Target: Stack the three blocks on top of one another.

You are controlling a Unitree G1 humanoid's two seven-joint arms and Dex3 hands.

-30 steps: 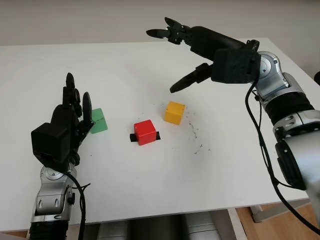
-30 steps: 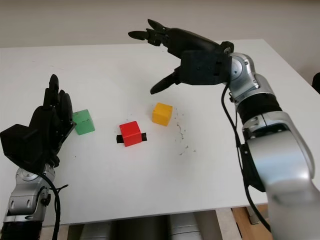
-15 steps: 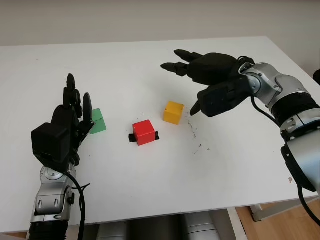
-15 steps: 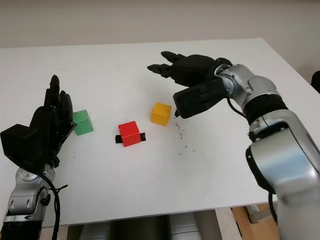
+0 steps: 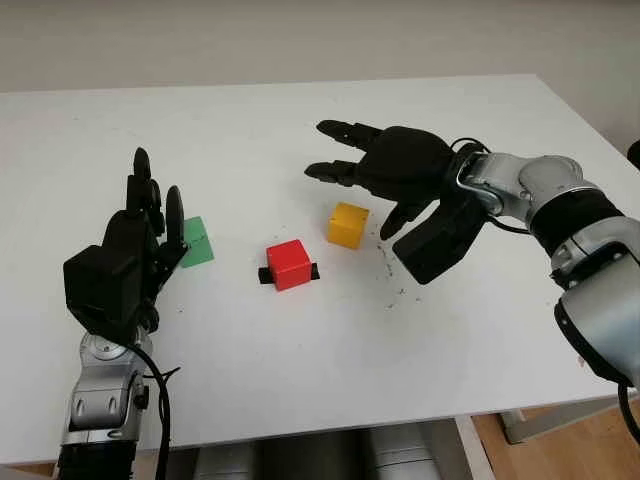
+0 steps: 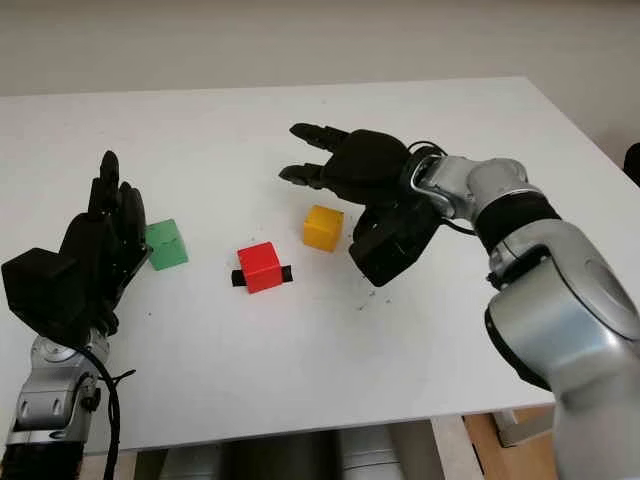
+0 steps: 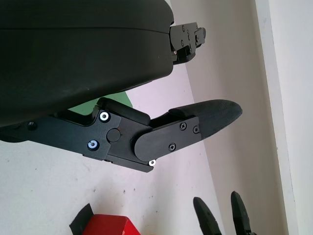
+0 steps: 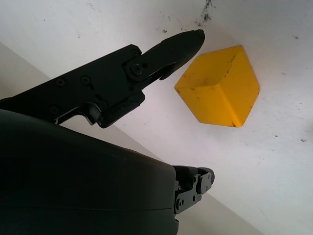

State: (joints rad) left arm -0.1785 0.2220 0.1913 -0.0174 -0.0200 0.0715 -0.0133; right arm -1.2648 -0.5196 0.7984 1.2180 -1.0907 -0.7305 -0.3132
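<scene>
Three blocks lie apart on the white table (image 5: 300, 360). The yellow block (image 5: 348, 224) sits right of centre. The red block (image 5: 289, 264) rests on a small black piece at the middle. The green block (image 5: 195, 241) lies to the left. My right hand (image 5: 372, 190) hovers open just above and to the right of the yellow block, its fingers (image 5: 335, 130) reaching over it; in the right wrist view one fingertip (image 8: 190, 38) is close beside the yellow block (image 8: 219, 88). My left hand (image 5: 135, 245) is open at the left, beside the green block.
Small dark specks (image 5: 390, 270) mark the table right of the yellow block. The table's near edge (image 5: 330, 425) runs along the bottom, its right edge (image 5: 590, 130) behind my right arm.
My right hand has come down and toward me from high over the far table to just beside the yellow block. The left hand and the blocks have stayed put.
</scene>
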